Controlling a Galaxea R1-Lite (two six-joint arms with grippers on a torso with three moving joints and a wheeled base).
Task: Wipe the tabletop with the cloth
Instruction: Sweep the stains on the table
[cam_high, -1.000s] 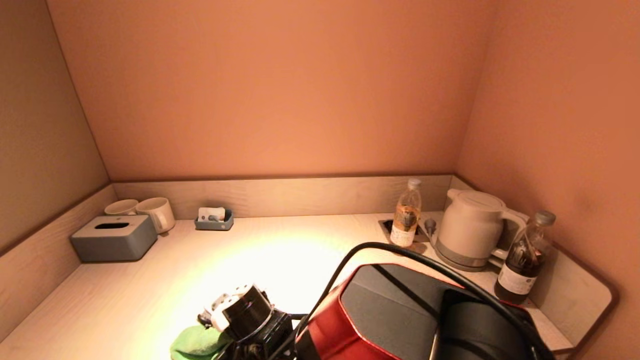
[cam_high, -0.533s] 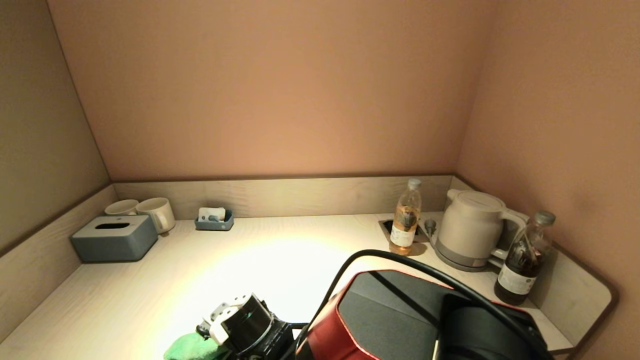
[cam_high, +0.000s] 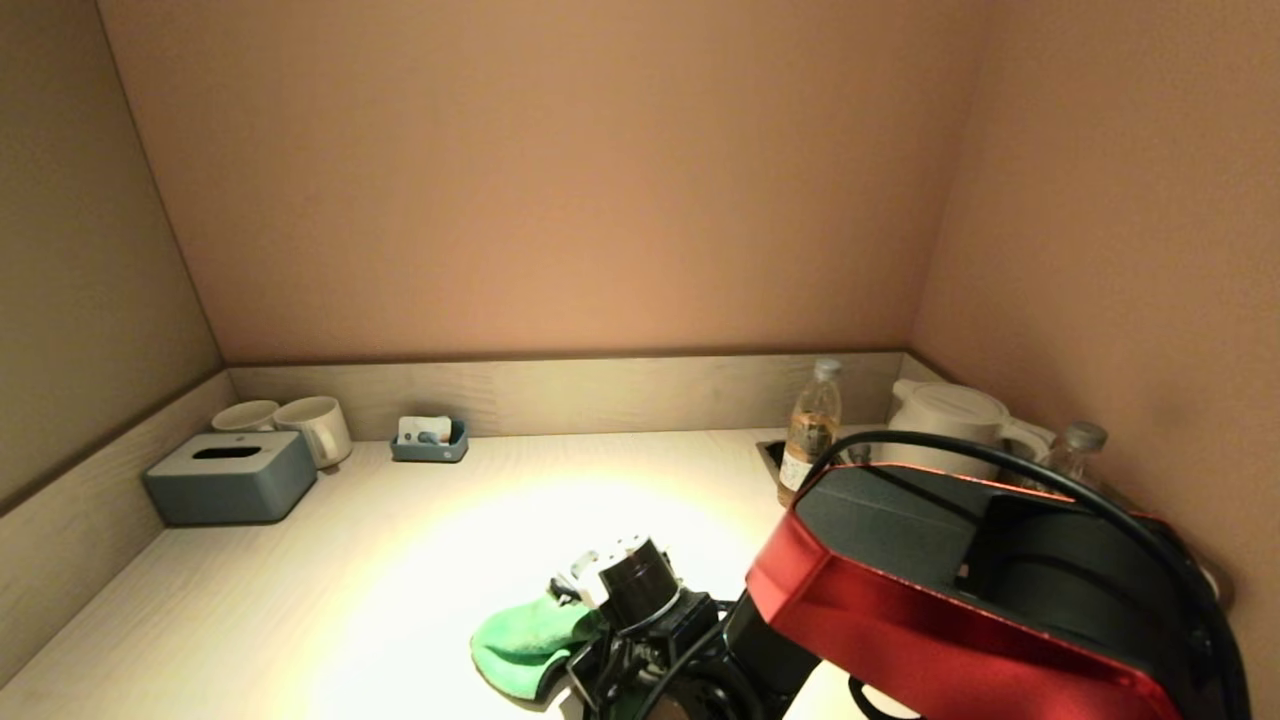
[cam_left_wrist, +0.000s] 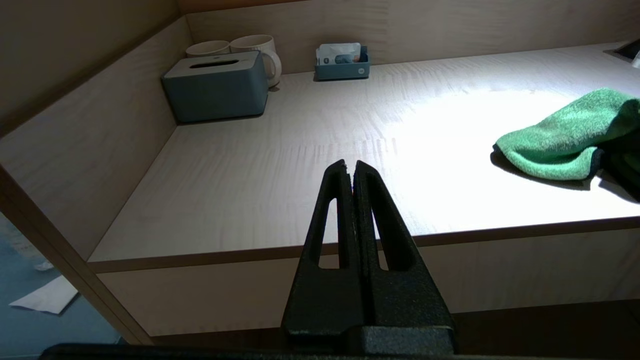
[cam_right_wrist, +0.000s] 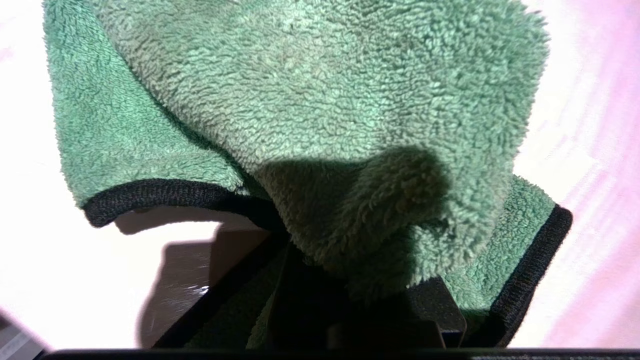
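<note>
The green cloth (cam_high: 520, 640) with a black hem lies bunched on the pale wooden tabletop (cam_high: 300, 580), near the front edge and a little left of centre. My right gripper (cam_high: 578, 645) is shut on the cloth and presses it onto the table. In the right wrist view the cloth (cam_right_wrist: 325, 100) covers the right gripper (cam_right_wrist: 350, 280) and hides its fingertips. My left gripper (cam_left_wrist: 349, 167) is shut and empty, parked in front of the table's front edge, left of the cloth (cam_left_wrist: 560, 135).
A grey tissue box (cam_high: 228, 476), two mugs (cam_high: 315, 425) and a small tray (cam_high: 430, 438) stand at the back left. A bottle (cam_high: 812, 425), a white kettle (cam_high: 945, 410) and a dark bottle (cam_high: 1075, 445) stand at the back right. Walls enclose three sides.
My right arm has slid the cloth to the right and slightly away from the front edge. The arm now hides more of the kettle and dark bottle.
</note>
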